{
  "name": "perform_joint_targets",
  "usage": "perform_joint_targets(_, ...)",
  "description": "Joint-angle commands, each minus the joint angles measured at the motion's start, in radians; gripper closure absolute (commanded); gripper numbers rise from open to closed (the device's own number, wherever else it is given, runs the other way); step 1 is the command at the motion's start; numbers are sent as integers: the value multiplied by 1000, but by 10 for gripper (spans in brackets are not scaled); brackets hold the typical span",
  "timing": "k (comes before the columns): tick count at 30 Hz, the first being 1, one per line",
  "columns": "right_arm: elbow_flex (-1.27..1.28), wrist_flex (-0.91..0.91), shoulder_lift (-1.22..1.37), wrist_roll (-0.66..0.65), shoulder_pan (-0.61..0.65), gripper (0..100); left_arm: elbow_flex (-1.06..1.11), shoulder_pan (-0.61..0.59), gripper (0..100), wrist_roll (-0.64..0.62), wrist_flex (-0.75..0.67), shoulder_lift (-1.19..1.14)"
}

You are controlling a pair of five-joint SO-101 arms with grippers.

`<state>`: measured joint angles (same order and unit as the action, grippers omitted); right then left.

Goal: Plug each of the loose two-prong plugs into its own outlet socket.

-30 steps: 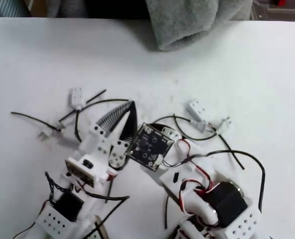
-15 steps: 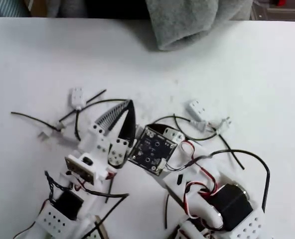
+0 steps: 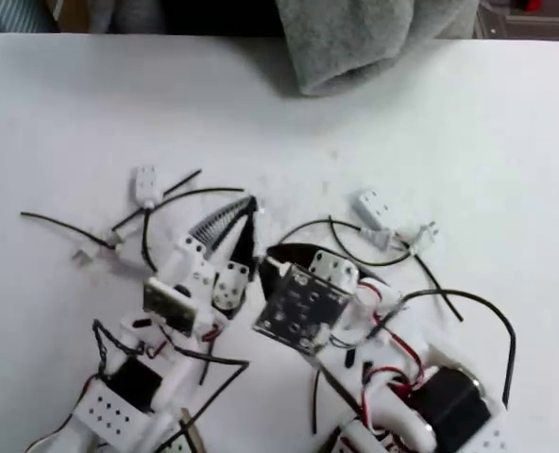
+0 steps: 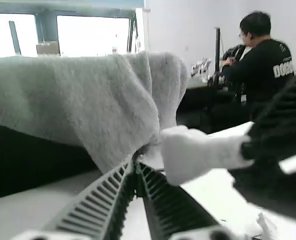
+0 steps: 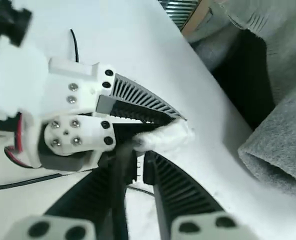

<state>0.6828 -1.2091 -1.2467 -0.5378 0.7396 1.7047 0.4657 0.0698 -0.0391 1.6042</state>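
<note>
In the left wrist view my left gripper (image 4: 136,169) is shut, its ribbed fingers meeting with nothing between them. Right beside its tips is a white plug (image 4: 198,151), which sticks out from between the black fingers of my right gripper. In the right wrist view my right gripper (image 5: 139,159) is shut on that plug (image 5: 167,137), against the left gripper's tips (image 5: 180,119). From above, both grippers (image 3: 252,204) (image 3: 260,236) meet at mid-table. Loose white sockets lie at the left (image 3: 146,184) and right (image 3: 373,209), and a two-prong plug (image 3: 423,234) lies by the right one.
Black cables (image 3: 171,200) loop over the white table (image 3: 468,123) around both arms. Small white connectors (image 3: 110,239) (image 3: 81,256) lie at the left. A grey towel (image 3: 355,38) hangs over the far edge.
The right arm has drawn back toward the front edge and tilted its wrist. The left wrist has rolled and shifted slightly right. Both gripper tips stay together at mid-table.
</note>
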Motion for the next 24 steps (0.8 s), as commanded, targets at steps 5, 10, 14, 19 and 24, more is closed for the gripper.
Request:
perform_joint_targets(5,-3,31,-7,-9,-25,981,-5,-77,976,3,-6,2)
perform_joint_targets(10,0,27,-8,-9,-120,981,-5,-102,976,3,0,2)
perform_joint_targets(14,2,10,-16,-9,-163,981,-5,-151,976,3,0,2)
perform_joint_targets(19,2,-2,-16,-9,-166,981,-5,-173,976,3,0,2)
perform_joint_targets(24,2,-2,-16,-9,-168,981,-5,-173,976,3,0,2)
